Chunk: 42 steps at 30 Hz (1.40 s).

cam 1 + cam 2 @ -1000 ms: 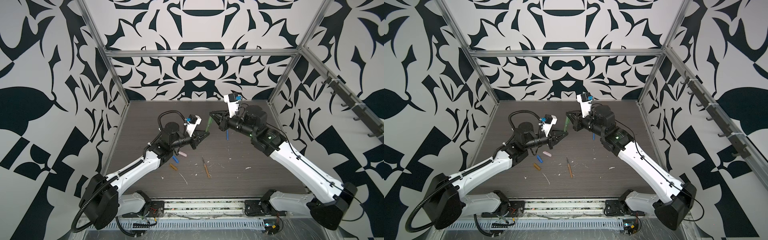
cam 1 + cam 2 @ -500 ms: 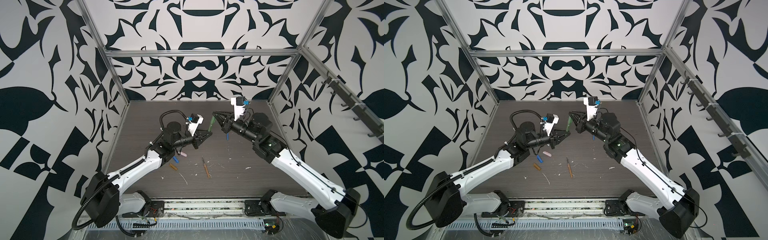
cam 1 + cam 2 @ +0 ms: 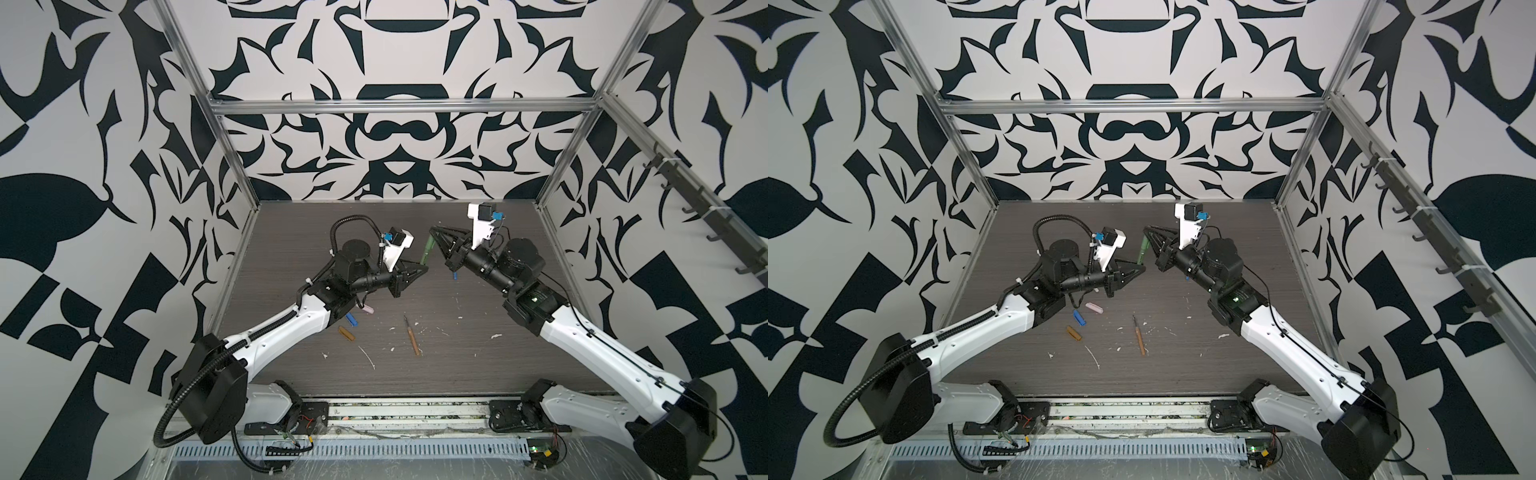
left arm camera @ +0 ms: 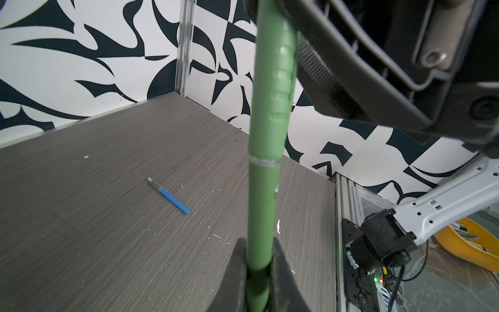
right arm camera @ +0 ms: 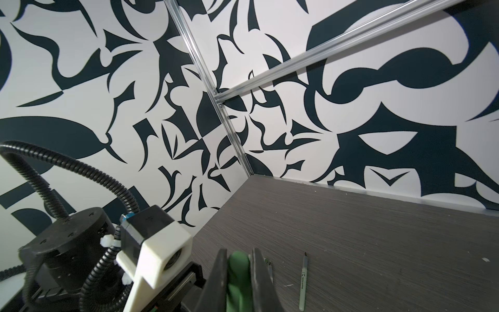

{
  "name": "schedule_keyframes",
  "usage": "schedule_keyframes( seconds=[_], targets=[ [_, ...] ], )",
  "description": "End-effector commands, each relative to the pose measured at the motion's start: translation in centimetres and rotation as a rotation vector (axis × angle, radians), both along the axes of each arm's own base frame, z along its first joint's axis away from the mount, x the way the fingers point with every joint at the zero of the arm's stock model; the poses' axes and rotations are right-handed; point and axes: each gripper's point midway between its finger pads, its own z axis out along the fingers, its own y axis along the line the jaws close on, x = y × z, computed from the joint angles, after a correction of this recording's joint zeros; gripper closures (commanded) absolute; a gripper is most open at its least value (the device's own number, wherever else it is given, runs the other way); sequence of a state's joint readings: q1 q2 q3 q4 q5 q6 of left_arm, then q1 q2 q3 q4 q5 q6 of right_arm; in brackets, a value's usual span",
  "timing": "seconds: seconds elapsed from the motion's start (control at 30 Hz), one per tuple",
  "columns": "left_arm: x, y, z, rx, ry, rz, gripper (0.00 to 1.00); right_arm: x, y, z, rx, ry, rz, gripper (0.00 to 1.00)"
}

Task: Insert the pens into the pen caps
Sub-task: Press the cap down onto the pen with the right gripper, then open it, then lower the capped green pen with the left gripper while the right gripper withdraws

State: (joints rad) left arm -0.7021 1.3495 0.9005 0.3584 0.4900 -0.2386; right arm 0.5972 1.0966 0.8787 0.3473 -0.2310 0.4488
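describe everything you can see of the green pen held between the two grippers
The green pen is a matte, plastic-looking stick held in the air over the table, spanning the gap between both grippers. The left gripper is shut on its bare end; the right gripper is shut on the green cap, notched along one side, which meets the barrel at a thin clear ring. Its tip is hidden.

a dark grey wood-grain table (image 3: 478, 374) carries scattered white flecks and scuffs (image 3: 368, 357). white walls with black leaf-like shapes (image 3: 395, 137) stand around it, joined by silver aluminium frame bars (image 3: 399, 104). a dark rail of hooks (image 3: 733, 232) runs along the right wall. in the left wrist view a yellow bowl (image 4: 459, 248) sits beyond the table's edge.
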Motion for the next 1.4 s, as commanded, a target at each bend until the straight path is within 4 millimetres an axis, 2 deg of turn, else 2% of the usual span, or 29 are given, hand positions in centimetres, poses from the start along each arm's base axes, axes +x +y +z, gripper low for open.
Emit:
schedule_keyframes(
  seconds=[0.0, 0.13, 0.27, 0.33, 0.4, 0.47, 0.5, 0.6, 0.73, 0.8, 0.83, 0.87, 0.9, 0.97, 1.03, 1.17, 1.27, 1.37],
  targets=[
    [2.9, 2.7, 15.3, -0.343, -0.314, 0.16, 1.0, -5.1, 2.7, -13.9, -0.228, 0.416, 0.247, 1.0],
    [3.6, 3.1, 16.1, -0.37, -0.321, 0.169, 1.0, -5.5, 2.9, -15.8, -0.226, 0.461, 0.265, 1.0],
    [4.1, 3.6, 16.8, -0.392, -0.323, 0.174, 1.0, -5.6, 3.0, -16.8, -0.226, 0.486, 0.271, 1.0],
    [4.3, 3.6, 16.8, -0.387, -0.315, 0.17, 1.0, -5.4, 3.1, -16.9, -0.223, 0.489, 0.271, 1.0],
    [4.3, 3.2, 15.6, -0.354, -0.283, 0.148, 1.0, -5.0, 3.0, -16.0, -0.214, 0.467, 0.249, 1.0],
    [4.3, 2.8, 13.4, -0.306, -0.238, 0.134, 1.0, -4.2, 2.9, -13.6, -0.189, 0.414, 0.217, 1.0],
    [4.3, 2.8, 11.9, -0.284, -0.208, 0.132, 1.0, -3.8, 2.7, -11.9, -0.172, 0.376, 0.197, 0.97],
    [3.9, 3.1, 7.7, -0.228, -0.135, 0.136, 1.0, -2.5, 1.9, -5.9, -0.128, 0.245, 0.121, 0.79],
    [3.2, 3.9, 2.4, -0.153, -0.043, 0.162, 1.0, -1.9, 0.2, 2.3, -0.082, 0.061, 0.027, 0.7],
    [2.9, 4.3, 0.8, -0.12, -0.022, 0.173, 1.0, -2.3, -0.5, 4.8, -0.073, 0.0, 0.007, 0.69],
    [2.9, 4.5, -0.2, -0.099, 0.002, 0.184, 1.0, -2.5, -0.7, 5.2, -0.076, -0.014, 0.001, 0.69],
    [2.9, 4.6, -1.0, -0.081, 0.021, 0.193, 1.0, -2.6, -1.0, 5.2, -0.084, -0.015, -0.008, 0.69],
    [2.5, 5.0, -0.4, -0.082, 0.015, 0.2, 1.0, -2.7, -1.3, 4.8, -0.095, -0.014, -0.016, 0.69],
    [2.8, 5.2, -1.1, -0.06, 0.038, 0.223, 1.0, -2.4, -2.1, 3.0, -0.118, 0.006, -0.063, 0.69],
    [3.5, 5.2, -1.6, -0.043, 0.08, 0.255, 1.0, -1.5, -3.2, -0.3, -0.158, 0.057, -0.14, 0.7],
    [6.0, 4.6, -4.5, 0.011, 0.257, 0.332, 1.0, 0.8, -6.3, -6.9, -0.219, 0.162, -0.336, 0.71],
    [7.7, 3.5, -7.7, 0.099, 0.441, 0.371, 1.0, 2.3, -9.4, -11.8, -0.229, 0.218, -0.517, 0.71],
    [9.6, 3.2, -11.2, 0.185, 0.612, 0.454, 1.0, 2.9, -10.6, -15.5, -0.257, 0.241, -0.585, 0.71]
  ],
)
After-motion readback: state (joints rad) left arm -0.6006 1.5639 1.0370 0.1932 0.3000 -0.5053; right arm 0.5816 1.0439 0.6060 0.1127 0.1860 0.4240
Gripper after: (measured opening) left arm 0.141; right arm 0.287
